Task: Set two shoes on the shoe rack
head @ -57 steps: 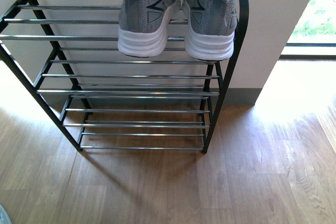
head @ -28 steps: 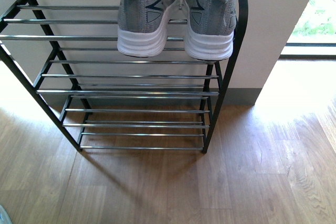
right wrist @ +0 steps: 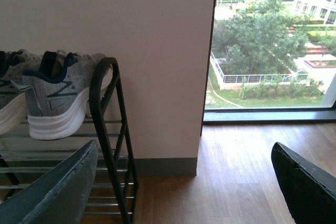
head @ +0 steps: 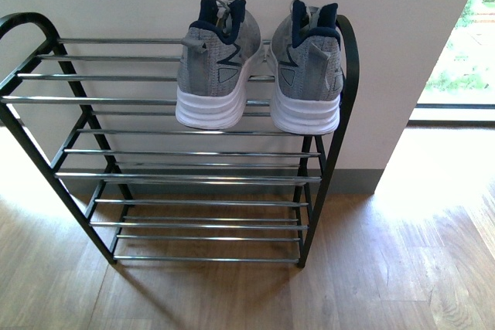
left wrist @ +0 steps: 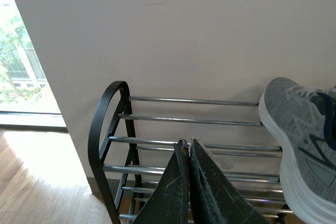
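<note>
Shoes (head: pixel 215 75) in front view: both on shoe rack (head: pixel 116 100) top tier, heels past its front edge; a nudge might tip them off.
Left wrist view: left pincer (left wrist: pixel 186 148) closed, empty.
Right wrist view: right pincer (right wrist: pixel 178 182) open, empty.

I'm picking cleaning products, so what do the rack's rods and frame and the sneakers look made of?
Rods: likely chromed metal, mirror-bright with sharp highlights. Frame: black, probably painted metal, smooth soft sheen. Sneakers: grey knit fabric uppers, speckled weave visible; soles look like white foam or rubber, matte and ridged.
</note>
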Controlling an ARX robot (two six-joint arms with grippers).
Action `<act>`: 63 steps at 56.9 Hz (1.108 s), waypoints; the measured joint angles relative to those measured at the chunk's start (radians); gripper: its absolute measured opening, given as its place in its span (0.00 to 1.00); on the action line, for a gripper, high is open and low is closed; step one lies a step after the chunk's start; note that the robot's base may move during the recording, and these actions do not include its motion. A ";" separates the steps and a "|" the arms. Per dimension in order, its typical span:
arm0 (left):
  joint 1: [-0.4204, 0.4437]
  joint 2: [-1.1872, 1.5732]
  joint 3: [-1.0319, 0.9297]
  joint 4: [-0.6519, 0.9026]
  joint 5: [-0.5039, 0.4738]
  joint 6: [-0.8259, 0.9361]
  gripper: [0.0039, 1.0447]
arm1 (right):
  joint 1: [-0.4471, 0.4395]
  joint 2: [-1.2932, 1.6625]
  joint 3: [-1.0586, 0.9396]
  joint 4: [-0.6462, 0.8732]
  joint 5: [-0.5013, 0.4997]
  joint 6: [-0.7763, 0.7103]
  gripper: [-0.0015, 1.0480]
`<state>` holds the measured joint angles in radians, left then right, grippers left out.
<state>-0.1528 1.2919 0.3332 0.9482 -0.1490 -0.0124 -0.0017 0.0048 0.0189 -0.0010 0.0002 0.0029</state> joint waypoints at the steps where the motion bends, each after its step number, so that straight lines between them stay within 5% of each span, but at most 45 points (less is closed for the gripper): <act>1: 0.005 -0.013 -0.014 0.000 0.005 0.000 0.01 | 0.000 0.000 0.000 0.000 0.000 0.000 0.91; 34: 0.149 -0.367 -0.279 -0.080 0.143 0.002 0.01 | 0.000 0.000 0.000 0.000 0.000 0.000 0.91; 63: 0.149 -0.736 -0.319 -0.403 0.149 0.002 0.01 | 0.000 0.000 0.000 0.000 0.000 0.000 0.91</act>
<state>-0.0036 0.5556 0.0143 0.5449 -0.0002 -0.0101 -0.0017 0.0048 0.0189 -0.0010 0.0002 0.0029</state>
